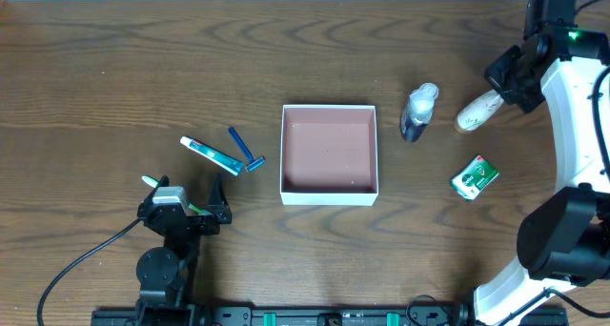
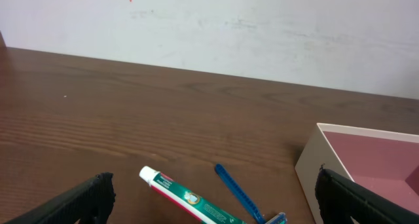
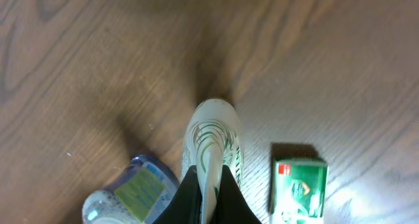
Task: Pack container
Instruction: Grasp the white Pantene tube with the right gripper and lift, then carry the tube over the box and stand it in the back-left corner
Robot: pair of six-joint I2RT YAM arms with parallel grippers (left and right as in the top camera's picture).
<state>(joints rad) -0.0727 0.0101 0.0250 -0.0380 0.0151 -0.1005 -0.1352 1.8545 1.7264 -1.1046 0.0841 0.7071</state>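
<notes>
Right pincer point(image 3: 208, 185) closed on white green-patterned bottle point(image 3: 211, 135), far right of desk point(image 1: 114, 78); left pincer point(image 1: 187, 189) open, near left; container point(image 1: 329, 150) mid-desk, toothpaste tube point(image 1: 212, 154) and razor point(image 1: 246, 150) to its left, clear bottle point(image 1: 417, 112) to its right.

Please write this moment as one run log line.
left gripper open | right gripper shut on white bottle | container empty | toothpaste, razor on table

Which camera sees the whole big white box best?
The overhead view: the container shows whole, all four white walls and its bare reddish floor. The left wrist view catches only one corner at its right edge. The right wrist view misses it.
</notes>
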